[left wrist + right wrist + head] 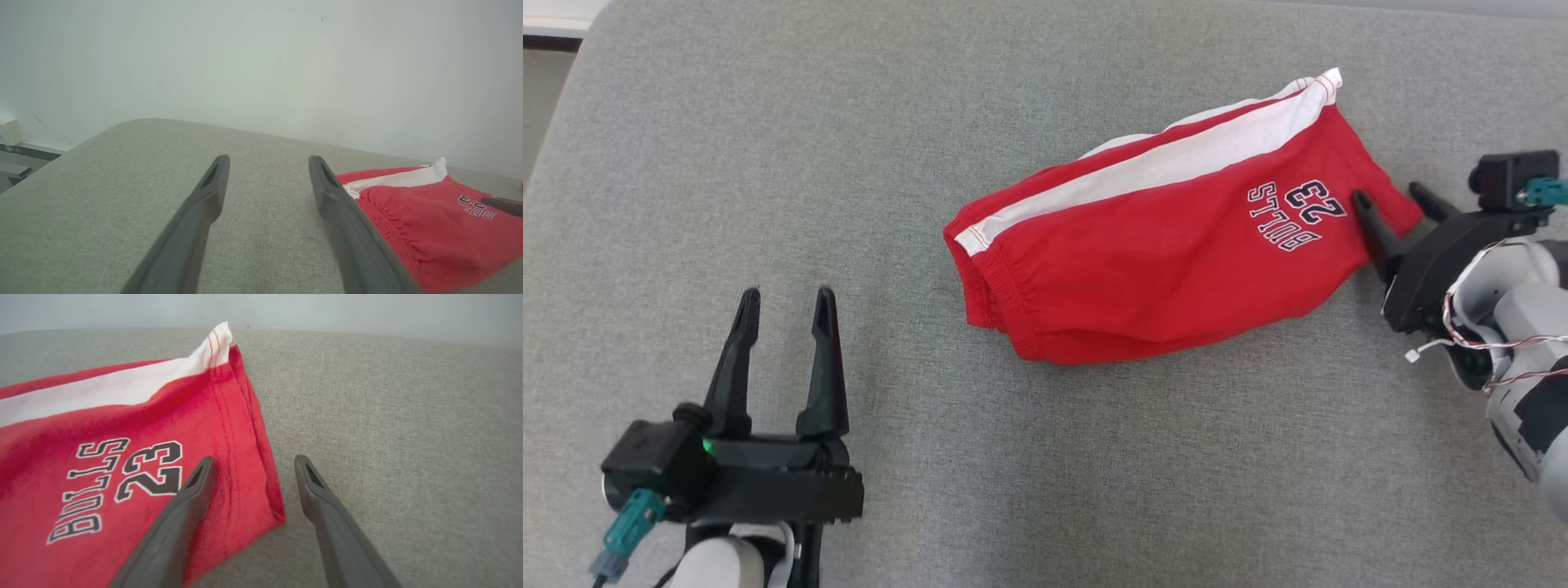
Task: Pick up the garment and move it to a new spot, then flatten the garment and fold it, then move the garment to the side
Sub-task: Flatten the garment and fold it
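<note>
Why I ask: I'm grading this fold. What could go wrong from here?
1. The open right gripper straddles the hem corner of the red shorts; closing there might catch just one layer and pull the fold open.
2. The open left gripper sits apart from the waistband, so a one-sided drag across the grey cushion could bunch the fabric.

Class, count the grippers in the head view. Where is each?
2. The left gripper is lower left, clear of the red shorts; the right gripper straddles their right edge.
</note>
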Tool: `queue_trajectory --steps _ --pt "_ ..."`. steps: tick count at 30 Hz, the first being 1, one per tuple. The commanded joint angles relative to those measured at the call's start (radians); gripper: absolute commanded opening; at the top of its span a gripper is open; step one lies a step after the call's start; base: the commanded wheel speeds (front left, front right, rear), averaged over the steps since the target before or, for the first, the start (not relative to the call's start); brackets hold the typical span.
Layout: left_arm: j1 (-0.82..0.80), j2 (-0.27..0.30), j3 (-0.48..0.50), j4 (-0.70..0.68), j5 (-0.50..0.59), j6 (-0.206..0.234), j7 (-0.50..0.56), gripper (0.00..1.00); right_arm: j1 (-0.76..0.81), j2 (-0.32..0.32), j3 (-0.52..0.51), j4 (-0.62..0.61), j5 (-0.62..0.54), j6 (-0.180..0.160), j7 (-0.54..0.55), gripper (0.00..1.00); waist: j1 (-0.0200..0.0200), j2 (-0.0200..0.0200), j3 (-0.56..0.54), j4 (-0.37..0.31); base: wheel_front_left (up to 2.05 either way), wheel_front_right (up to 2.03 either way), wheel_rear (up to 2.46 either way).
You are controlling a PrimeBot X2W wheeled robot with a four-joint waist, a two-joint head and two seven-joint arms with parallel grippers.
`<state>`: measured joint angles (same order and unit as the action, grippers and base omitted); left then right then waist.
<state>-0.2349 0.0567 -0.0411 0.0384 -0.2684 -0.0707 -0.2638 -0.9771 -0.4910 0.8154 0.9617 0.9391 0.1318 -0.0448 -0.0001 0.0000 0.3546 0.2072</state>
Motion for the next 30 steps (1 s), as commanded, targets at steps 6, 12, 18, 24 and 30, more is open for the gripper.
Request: queue_trajectory --steps 6,12,18,24,30 --pt "0.034 -0.006 -0.004 0.011 -0.01 -0.002 0.0 1.0 0.02 0.037 0.011 0.05 0.04 -0.003 0.029 0.0 0.0001 0.0 -0.01 0.009 0.0 0.0 0.0" --pt "0.042 -0.006 -0.024 0.05 -0.013 -0.011 0.0 1.0 0.029 0.056 -0.003 0.071 0.091 -0.003 0.011 0.0 0.0001 0.0 -0.051 -0.001 0.0 0.0 0.0" --pt "0.08 -0.006 0.001 0.06 0.0 -0.017 0.0 1.0 0.094 0.045 -0.023 -0.004 0.163 -0.003 -0.066 0.0 0.0001 0.0 -0.107 -0.052 0.0 0.0 0.0" --pt "0.115 -0.006 0.047 0.061 0.014 -0.024 0.0 1.0 0.195 -0.016 -0.025 -0.081 0.213 -0.003 -0.113 0.0 0.0001 0.0 -0.143 -0.113 0.0 0.0 0.0" --pt "0.128 -0.006 0.046 0.046 0.018 -0.02 0.0 1.0 0.273 -0.077 -0.045 -0.127 0.251 -0.003 -0.145 0.0 0.0001 0.0 -0.155 -0.143 0.0 0.0 0.0"
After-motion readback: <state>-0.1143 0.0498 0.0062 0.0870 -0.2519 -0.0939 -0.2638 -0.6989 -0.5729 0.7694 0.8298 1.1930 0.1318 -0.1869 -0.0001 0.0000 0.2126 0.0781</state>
